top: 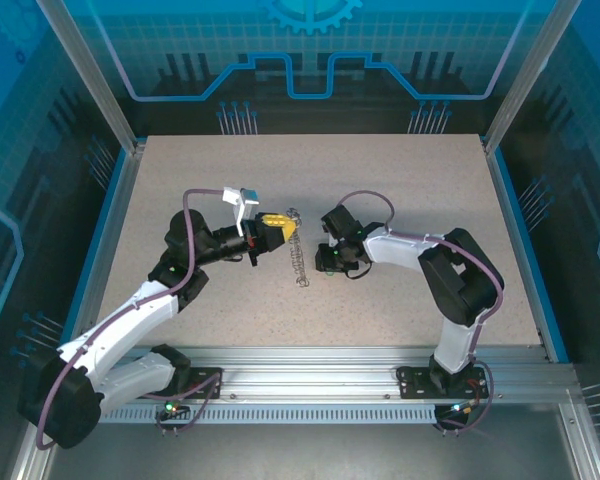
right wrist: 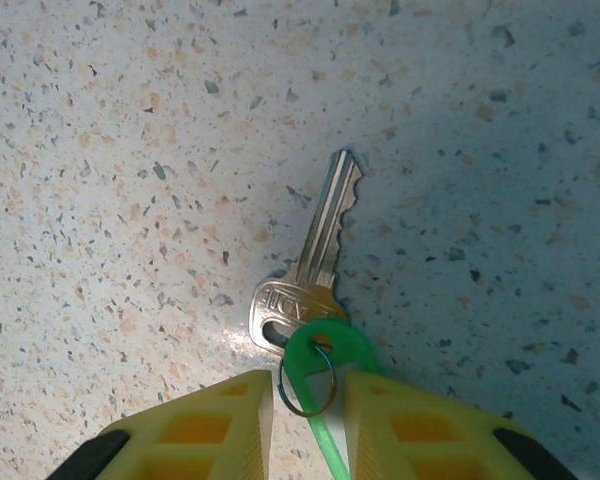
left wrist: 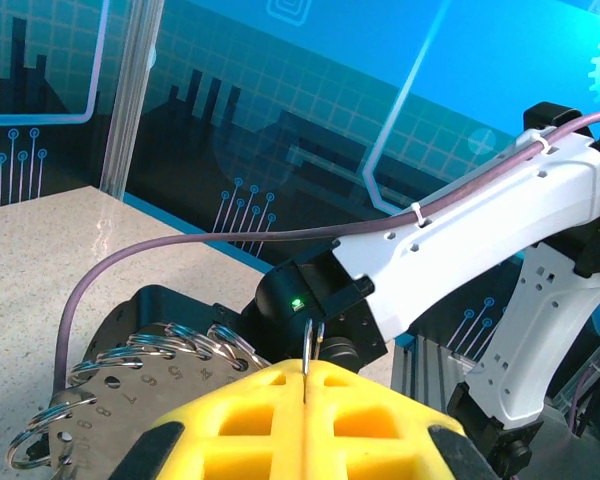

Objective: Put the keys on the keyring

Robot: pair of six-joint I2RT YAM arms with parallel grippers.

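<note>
A silver key (right wrist: 320, 265) with a green tag (right wrist: 325, 345) and a small split ring (right wrist: 308, 385) lies flat on the speckled table. My right gripper (right wrist: 308, 385) stands over it, its yellow fingers (right wrist: 230, 420) slightly apart on either side of the small ring and the tag's strip, not visibly squeezing them. The keyring (top: 298, 258) is a grey numbered plate with silvery rings around its edge at the table's middle, running from my left gripper (top: 292, 228) toward the near edge. My left gripper (left wrist: 305, 372) is shut on one thin ring (left wrist: 313, 345) of it.
The right arm's white link (left wrist: 460, 240) and dark wrist (left wrist: 300, 300) sit close in front of the left gripper. The right gripper (top: 327, 258) is just right of the keyring. Blue enclosure walls (top: 300, 60) ring the table (top: 430, 180).
</note>
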